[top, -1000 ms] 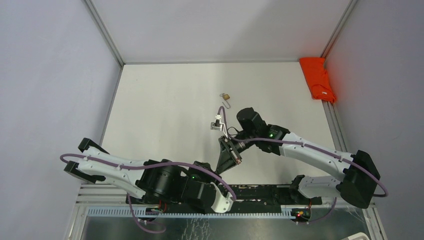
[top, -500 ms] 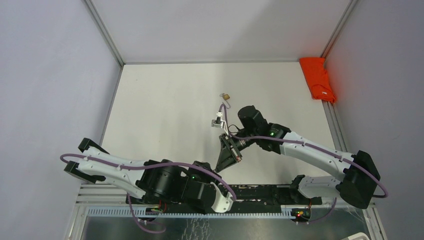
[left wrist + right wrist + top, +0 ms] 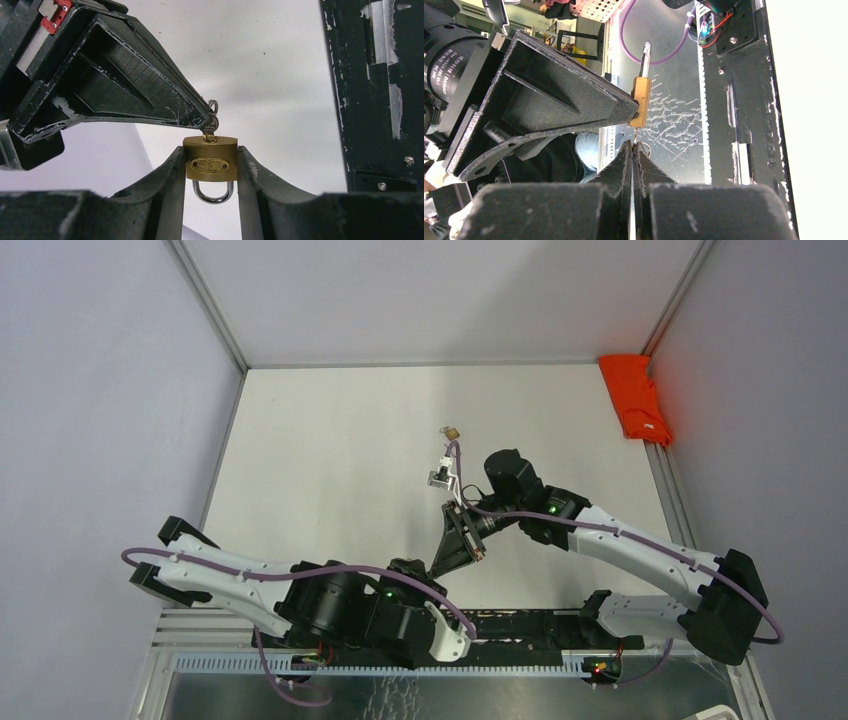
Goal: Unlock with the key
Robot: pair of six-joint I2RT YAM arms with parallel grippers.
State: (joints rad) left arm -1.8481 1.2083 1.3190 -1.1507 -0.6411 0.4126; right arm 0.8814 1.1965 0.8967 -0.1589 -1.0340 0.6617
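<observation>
A small brass padlock (image 3: 210, 162) hangs shackle-down between the fingers of my left gripper (image 3: 210, 150), which is shut on its two sides. A key (image 3: 212, 124) sits in the keyhole on the padlock's upper face. My right gripper (image 3: 632, 145) is shut on that key (image 3: 635, 136), with a small key ring (image 3: 644, 149) beside its tips. In the right wrist view the padlock (image 3: 640, 102) shows edge-on against a left finger (image 3: 559, 97). From above, the two grippers meet near the table's front, right gripper (image 3: 458, 542) over left gripper (image 3: 432, 575); the padlock is hidden there.
A small brass object with a metal loop (image 3: 452, 433) lies on the white table (image 3: 330, 440), beyond the right wrist. A folded orange cloth (image 3: 635, 398) rests at the far right edge. Grey walls close the left, right and back.
The right wrist and its camera have shifted slightly away and to the right. Both grips stay as they were, and the left arm has moved only slightly.
</observation>
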